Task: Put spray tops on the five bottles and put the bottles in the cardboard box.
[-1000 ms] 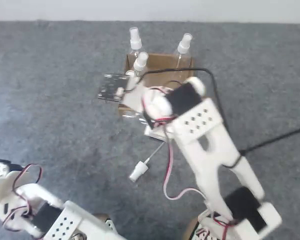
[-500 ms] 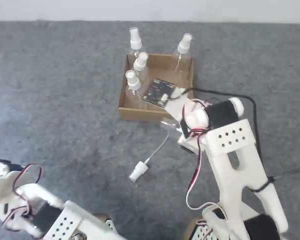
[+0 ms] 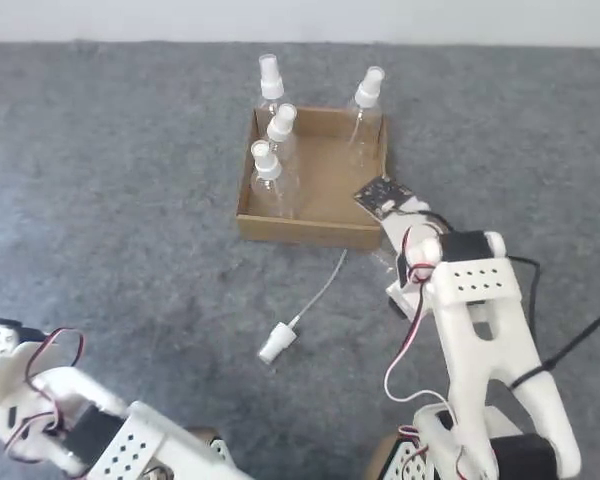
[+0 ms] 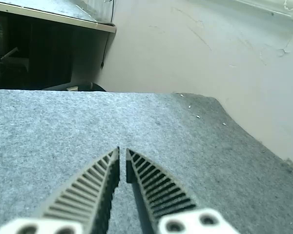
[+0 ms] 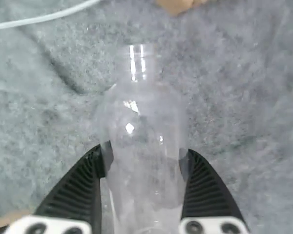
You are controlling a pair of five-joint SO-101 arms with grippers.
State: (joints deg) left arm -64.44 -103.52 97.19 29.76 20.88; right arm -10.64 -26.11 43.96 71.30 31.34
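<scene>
Swung back from the cardboard box (image 3: 310, 228), where four capped bottles (image 3: 265, 165) stand, the right gripper (image 5: 144, 153) clasps the last, topless bottle (image 5: 141, 122) on the carpet beside it, the spray top (image 3: 277, 343) lying loose nearby.

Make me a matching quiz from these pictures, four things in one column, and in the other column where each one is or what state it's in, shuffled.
Things
1. loose spray top
2. uncapped bottle
3. left gripper
4. cardboard box

Places or states
A. shut, holding nothing
B. holds capped bottles
C. lying on the carpet, outside the box
D. between the fingers of the right gripper

Pairs: 1-C, 2-D, 3-A, 4-B
</scene>
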